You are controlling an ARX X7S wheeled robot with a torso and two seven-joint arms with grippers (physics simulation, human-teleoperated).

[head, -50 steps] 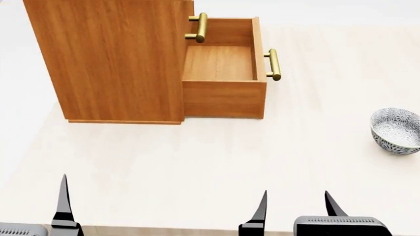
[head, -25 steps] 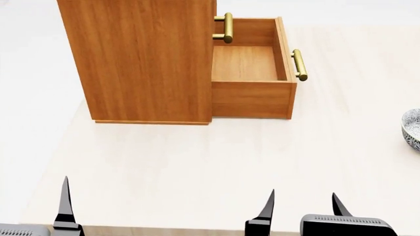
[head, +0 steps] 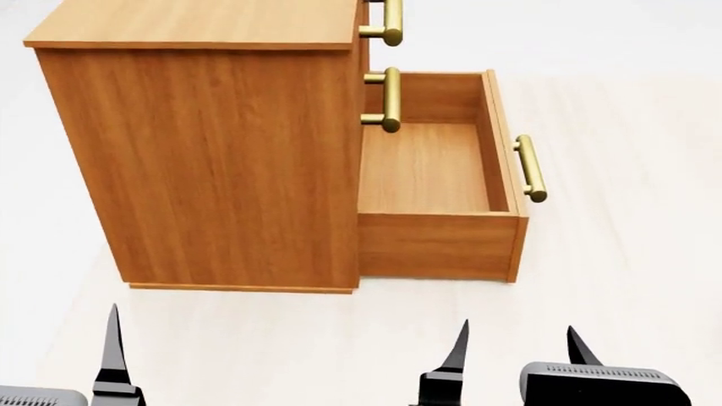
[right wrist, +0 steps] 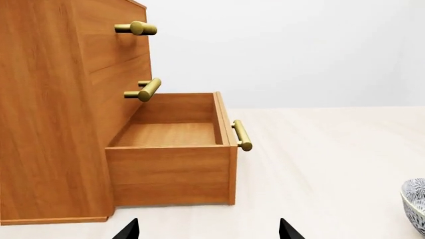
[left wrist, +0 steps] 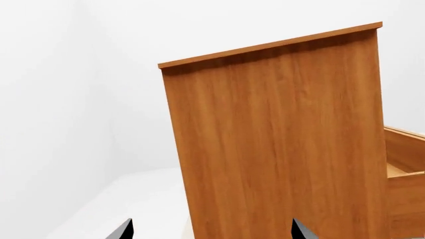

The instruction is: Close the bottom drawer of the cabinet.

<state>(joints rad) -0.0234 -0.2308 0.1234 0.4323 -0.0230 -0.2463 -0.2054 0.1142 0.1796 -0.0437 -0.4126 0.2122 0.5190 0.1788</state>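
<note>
The cabinet stands on the pale tabletop, its plain side facing me. The bottom drawer is pulled far out to the right, empty, with its brass bar handle on the front. It also shows in the right wrist view, with its handle. Both upper drawers are shut, and their handles stick out. My right gripper is open and empty, near the table's front edge, short of the drawer. My left gripper is open and empty, in front of the cabinet's side.
A patterned blue-and-white bowl sits on the table to the right of the drawer, seen only in the right wrist view. The pale tabletop stretches right of the drawer front. One left finger shows at the bottom left of the head view.
The head view has shifted: the cabinet now looks nearer and lower, with its top and a third handle in view. The bowl has left the head view. The drawer stays open.
</note>
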